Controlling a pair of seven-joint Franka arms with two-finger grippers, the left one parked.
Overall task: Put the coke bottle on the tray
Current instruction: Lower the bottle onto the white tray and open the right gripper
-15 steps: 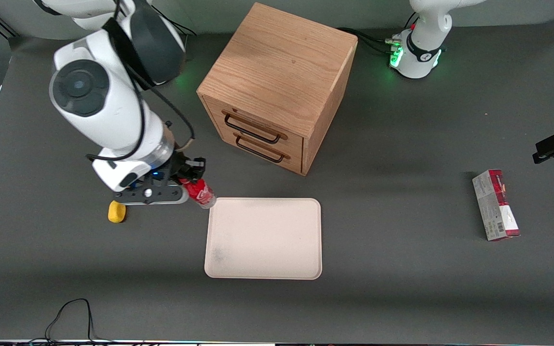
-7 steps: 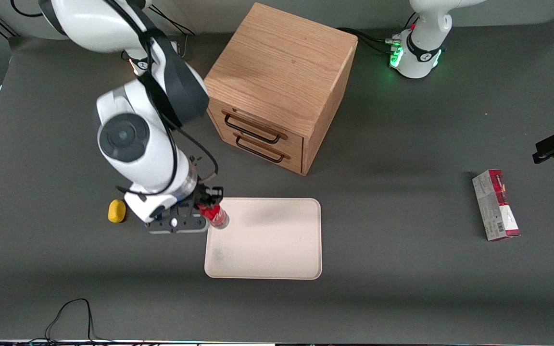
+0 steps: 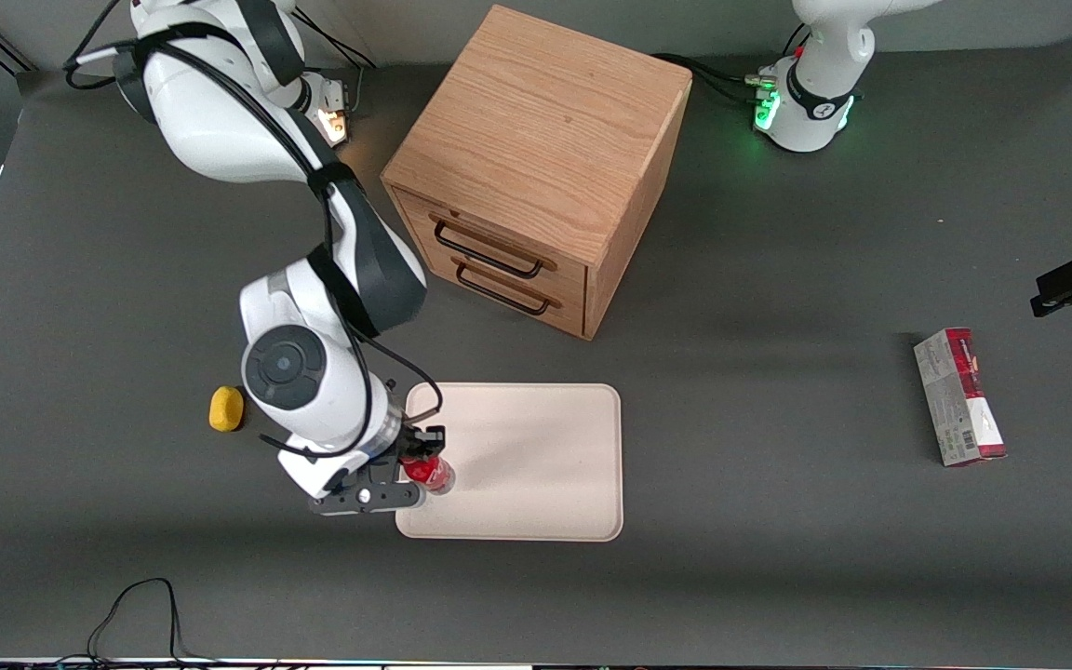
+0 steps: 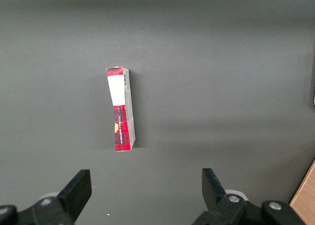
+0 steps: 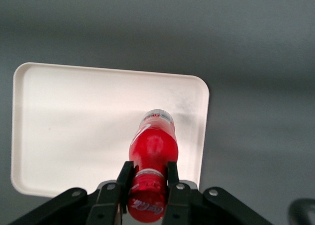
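My right gripper (image 3: 422, 458) is shut on the neck of the small red coke bottle (image 3: 428, 472), holding it upright over the pale beige tray (image 3: 536, 465), near the tray's corner toward the working arm's end and close to the front camera. In the right wrist view the black fingers (image 5: 126, 176) clamp the bottle (image 5: 152, 148) just below its red cap, and the bottle's clear base hangs over the tray (image 5: 74, 121) near one rim. I cannot tell whether the base touches the tray.
A wooden two-drawer cabinet (image 3: 536, 167) stands farther from the front camera than the tray. A small yellow object (image 3: 226, 408) lies on the table beside the arm. A red-and-grey carton (image 3: 959, 397) lies toward the parked arm's end, also in the left wrist view (image 4: 120, 109).
My gripper has carried the bottle from beside the tray's far corner toward the working arm's end, toward the front camera, to over the tray's near corner. The grip on the bottle has stayed shut.
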